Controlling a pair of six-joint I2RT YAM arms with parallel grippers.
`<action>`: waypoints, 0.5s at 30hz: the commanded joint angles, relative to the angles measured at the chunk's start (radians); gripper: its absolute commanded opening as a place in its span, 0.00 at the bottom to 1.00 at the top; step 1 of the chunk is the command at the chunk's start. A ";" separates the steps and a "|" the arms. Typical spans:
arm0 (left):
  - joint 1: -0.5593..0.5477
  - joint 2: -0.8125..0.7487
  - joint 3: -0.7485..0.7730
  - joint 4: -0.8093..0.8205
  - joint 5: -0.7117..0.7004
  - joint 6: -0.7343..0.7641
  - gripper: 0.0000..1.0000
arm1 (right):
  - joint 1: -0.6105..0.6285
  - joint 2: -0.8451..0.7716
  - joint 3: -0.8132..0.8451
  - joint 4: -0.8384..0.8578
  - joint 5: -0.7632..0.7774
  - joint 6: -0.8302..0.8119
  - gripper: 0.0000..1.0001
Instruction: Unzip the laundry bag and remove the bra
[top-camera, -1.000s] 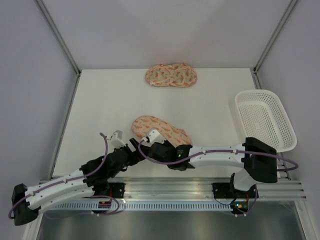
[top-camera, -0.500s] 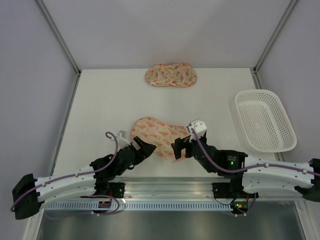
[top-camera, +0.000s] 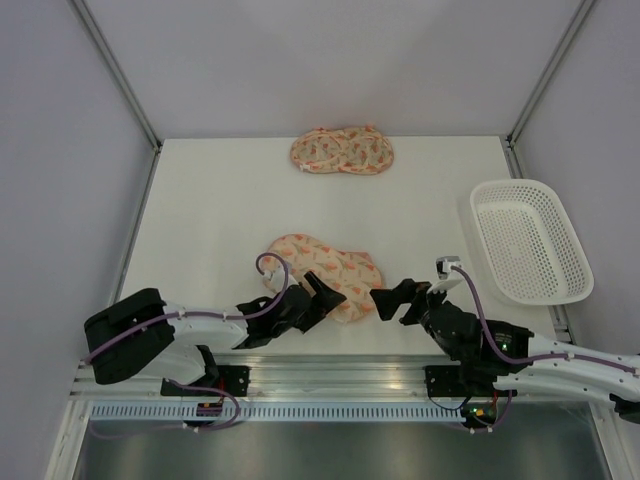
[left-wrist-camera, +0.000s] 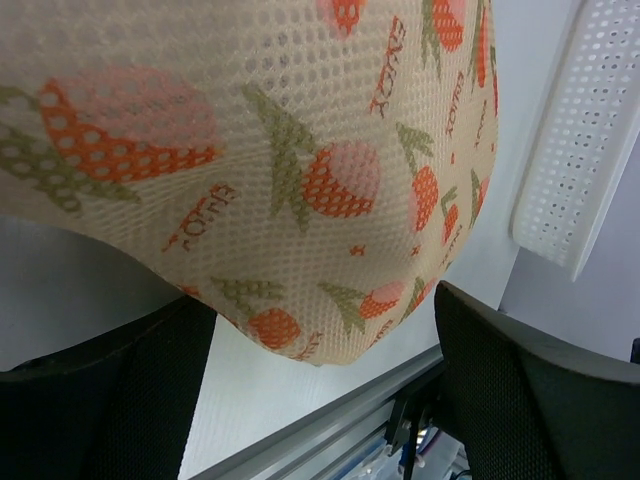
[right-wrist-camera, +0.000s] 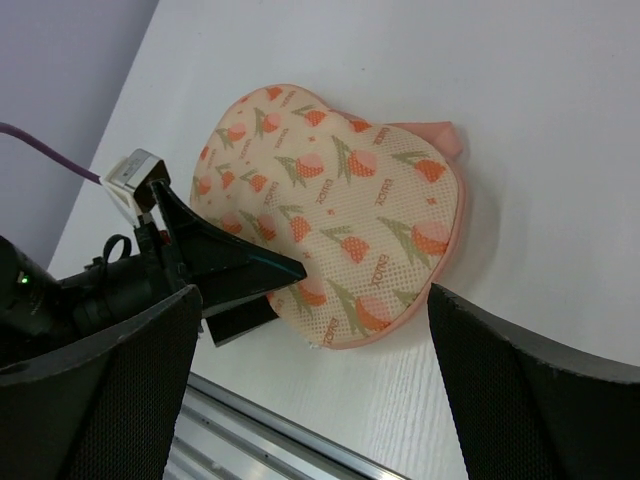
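Observation:
The laundry bag lies flat on the white table near the front edge, peach mesh with a red-and-green print and pink trim. It looks closed. My left gripper is open at the bag's near edge. In the left wrist view the bag fills the top, its rim hanging between the two wide-apart fingers. My right gripper is open just right of the bag, apart from it. The right wrist view shows the bag and the left gripper's black fingers at its edge. The bra is hidden.
A second, similar printed pouch lies at the back of the table. A white lattice basket stands at the right edge, also in the left wrist view as the basket. The aluminium rail runs along the front.
My right gripper has let go, opened and drawn back rightward off the bag. My left arm has swung right, bringing its open gripper to the bag's near edge.

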 joint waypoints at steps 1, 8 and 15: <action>-0.005 0.042 0.042 0.074 -0.030 -0.066 0.91 | -0.002 -0.100 -0.037 0.033 -0.045 0.036 0.98; -0.005 0.151 -0.004 0.186 -0.108 -0.053 0.80 | 0.000 -0.059 -0.019 0.038 -0.165 -0.023 0.98; -0.005 0.217 0.016 0.222 -0.117 -0.025 0.13 | 0.000 0.090 -0.005 0.047 -0.257 -0.066 0.98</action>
